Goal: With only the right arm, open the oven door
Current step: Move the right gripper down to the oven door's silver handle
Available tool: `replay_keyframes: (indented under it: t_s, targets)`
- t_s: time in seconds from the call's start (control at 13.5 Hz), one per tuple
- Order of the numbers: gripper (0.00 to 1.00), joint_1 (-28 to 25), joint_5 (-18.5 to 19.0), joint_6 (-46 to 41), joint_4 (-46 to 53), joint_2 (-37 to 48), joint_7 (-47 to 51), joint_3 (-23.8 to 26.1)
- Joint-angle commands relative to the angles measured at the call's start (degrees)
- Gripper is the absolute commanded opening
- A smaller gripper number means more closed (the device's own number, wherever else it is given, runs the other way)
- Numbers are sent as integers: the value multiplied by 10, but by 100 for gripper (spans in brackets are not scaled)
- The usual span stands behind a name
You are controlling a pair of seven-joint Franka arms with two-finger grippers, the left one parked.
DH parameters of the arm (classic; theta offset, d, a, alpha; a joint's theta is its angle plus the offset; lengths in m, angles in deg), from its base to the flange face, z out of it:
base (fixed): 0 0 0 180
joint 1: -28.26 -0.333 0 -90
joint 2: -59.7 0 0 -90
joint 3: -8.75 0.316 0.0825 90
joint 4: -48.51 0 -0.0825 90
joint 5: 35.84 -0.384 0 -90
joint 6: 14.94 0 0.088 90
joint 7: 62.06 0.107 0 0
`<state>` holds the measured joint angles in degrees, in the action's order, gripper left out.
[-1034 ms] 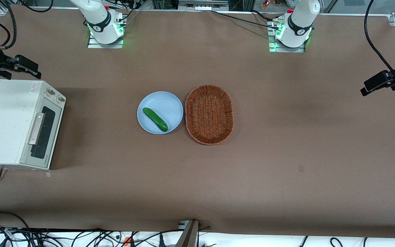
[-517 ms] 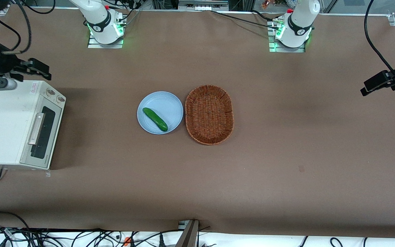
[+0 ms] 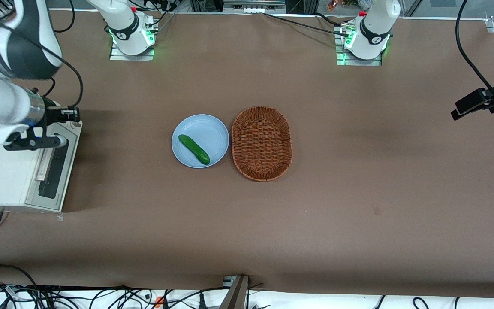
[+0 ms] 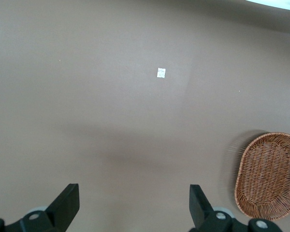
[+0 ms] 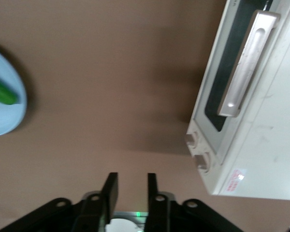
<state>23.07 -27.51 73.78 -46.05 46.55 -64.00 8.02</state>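
Observation:
The cream-white oven point(image 3: 2, 171) stands at the working arm's end of the table. Its oven door point(image 3: 54, 165) is closed, with dark glass and a silvery bar handle point(image 3: 44, 165). The right arm point(image 3: 2, 64) reaches over the oven's knob end. Its black gripper point(image 3: 64, 127) hovers above the two knobs, apart from the handle. In the right wrist view the door point(image 5: 227, 82), the handle point(image 5: 246, 63) and the knobs point(image 5: 195, 150) all show. The gripper point(image 5: 131, 189) is open and empty, over bare table beside the oven.
A light blue plate point(image 3: 206, 128) with a green cucumber point(image 3: 194, 149) sits mid-table. A wicker basket point(image 3: 262, 143) lies beside it and also shows in the left wrist view point(image 4: 268, 176). The plate's edge point(image 5: 2, 116) shows in the right wrist view.
The right arm has swung in from the table's edge, toward the front camera and over the oven's knob end. The gripper now covers the knobs. The door has stayed closed.

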Motion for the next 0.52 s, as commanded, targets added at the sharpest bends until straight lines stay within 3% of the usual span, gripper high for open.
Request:
replay_keyframes:
  t_s: [0.0,0.22,0.44]
  targets:
    - [13,-9,61,14,4,-32,8,1]
    - [0,-17,146,29,5,-64,8,0]
    - [0,-25,219,34,7,-86,23,0]
